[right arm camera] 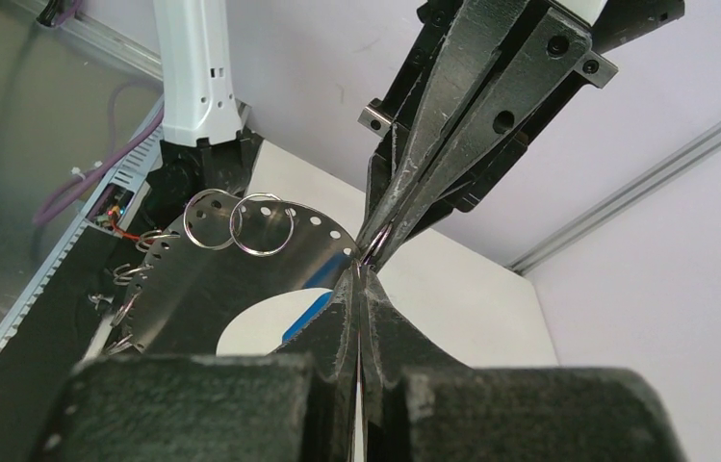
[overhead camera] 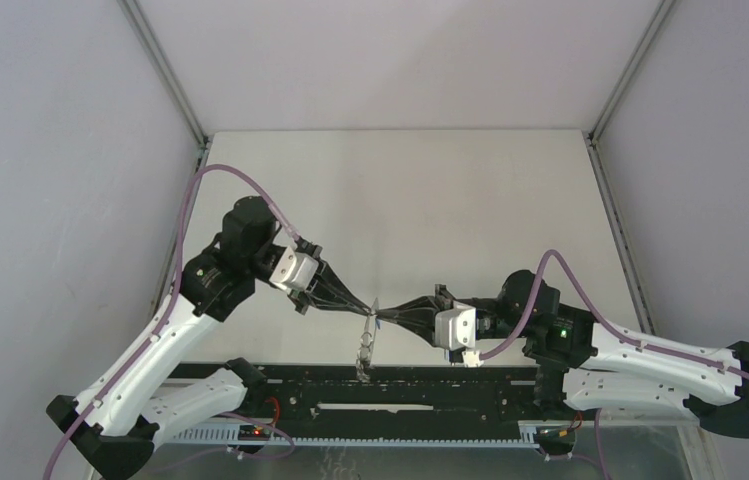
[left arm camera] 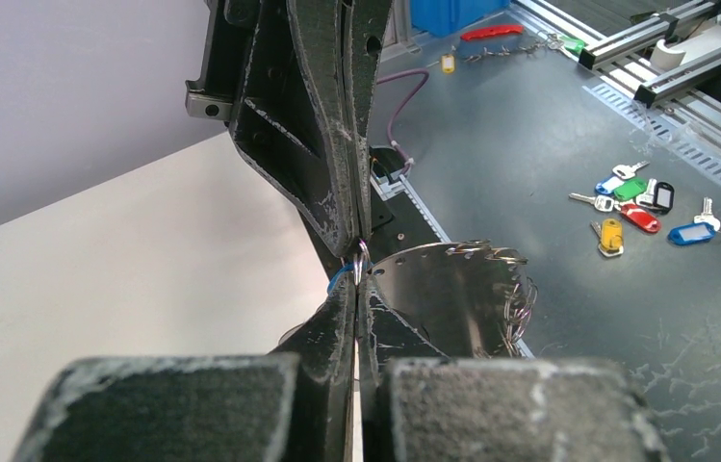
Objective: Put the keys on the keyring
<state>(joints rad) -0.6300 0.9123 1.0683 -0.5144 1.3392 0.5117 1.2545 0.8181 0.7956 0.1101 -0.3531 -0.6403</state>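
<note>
"Pinching tip to tip, you've got the left end effector and the right end effector both clamped fully closed at one spot, up off the worktop near its front edge."

"And the keyring?"

"Hanging from that pinch. Which pads actually carry it, I can't tell. The blue key shows only as a sliver right at the tips."

"On the ring yet?"

"Can't confirm. It looks mid-threading to me. The red key I see lying loose on the table, so you likely have that one left."

"Which way is it lying?"

"From above it's edge-on, a thin line running from the tips down toward the arm bases, so its flat face stands upright. Small split rings sit along its rim. The blue key's shank is hidden, so its heading is anyone's guess."
</note>
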